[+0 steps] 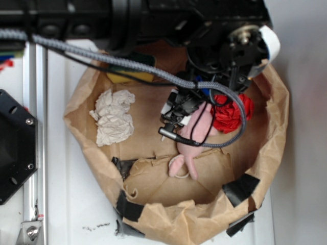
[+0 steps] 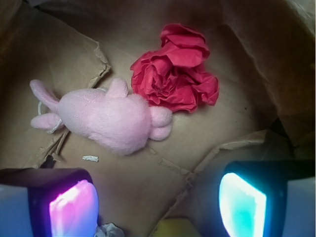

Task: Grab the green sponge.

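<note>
Exterior: paper-bag wall (image 1: 278,127) rings the hand (image 1: 176,120); bare floor lies toward the paper wad (image 1: 113,117). Green sponge (image 1: 130,75), green over yellow, beyond hand at the rim. Wrist: fingers (image 2: 74,207) spread, empty; pink plush (image 2: 106,121) ahead.

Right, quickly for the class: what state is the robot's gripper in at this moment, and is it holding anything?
Gripper: open and holding nothing. The fingers stand wide apart above the paper bag floor.
</note>
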Action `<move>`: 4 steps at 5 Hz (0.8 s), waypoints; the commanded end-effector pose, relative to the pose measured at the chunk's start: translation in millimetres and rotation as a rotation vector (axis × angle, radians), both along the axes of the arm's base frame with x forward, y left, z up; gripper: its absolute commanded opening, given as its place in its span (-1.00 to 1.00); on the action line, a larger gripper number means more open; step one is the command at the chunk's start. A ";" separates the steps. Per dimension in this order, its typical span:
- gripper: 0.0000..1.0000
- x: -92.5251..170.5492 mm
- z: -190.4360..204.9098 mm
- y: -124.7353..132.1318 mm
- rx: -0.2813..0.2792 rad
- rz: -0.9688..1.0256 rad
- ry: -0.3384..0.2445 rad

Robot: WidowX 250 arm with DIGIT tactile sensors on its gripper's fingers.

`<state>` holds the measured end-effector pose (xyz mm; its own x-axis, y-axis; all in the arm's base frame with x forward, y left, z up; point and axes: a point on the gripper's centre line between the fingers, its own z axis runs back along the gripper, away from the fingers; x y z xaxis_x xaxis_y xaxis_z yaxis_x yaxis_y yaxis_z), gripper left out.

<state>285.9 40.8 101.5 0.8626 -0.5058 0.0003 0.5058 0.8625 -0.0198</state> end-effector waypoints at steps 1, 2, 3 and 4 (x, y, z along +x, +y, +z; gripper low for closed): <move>1.00 0.0 15.4 -3.4 0.009 -0.003 -0.059; 1.00 0.0 15.4 -3.4 0.009 -0.003 -0.059; 1.00 -17.1 16.7 1.4 0.017 -0.017 -0.058; 1.00 -31.2 27.5 3.2 0.008 -0.018 -0.044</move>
